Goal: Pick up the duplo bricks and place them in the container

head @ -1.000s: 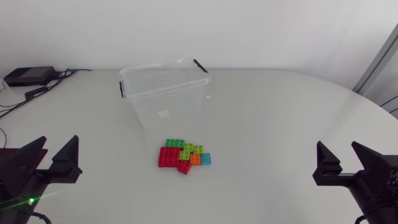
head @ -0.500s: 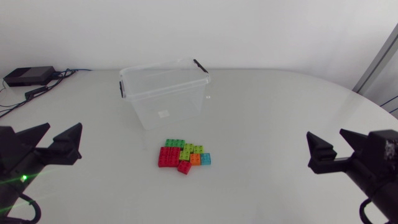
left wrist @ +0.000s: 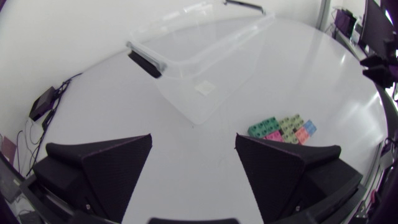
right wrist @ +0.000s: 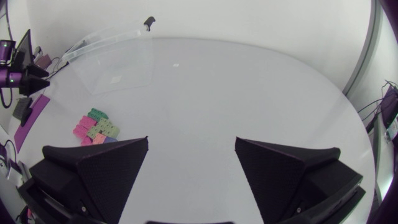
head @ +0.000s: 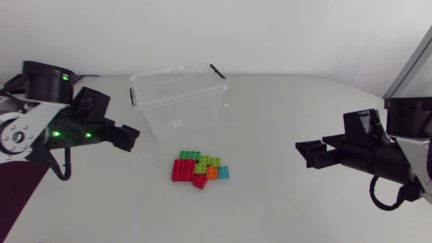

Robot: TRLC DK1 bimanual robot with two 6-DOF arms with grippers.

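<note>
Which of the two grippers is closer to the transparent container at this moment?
Left. The left gripper hangs close to the container, off its left front corner, apart from it. The right gripper is far away over the table's right side, beyond the duplo bricks.

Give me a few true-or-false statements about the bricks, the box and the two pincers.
1. The bricks lie in one cluster on the table, near the box. True.
2. Some bricks are inside the box. False: no brick shows in it.
3. The left pincer holds a brick. False: it is open with nothing in it.
4. The right pincer is open, well apart from the bricks. True.
</note>
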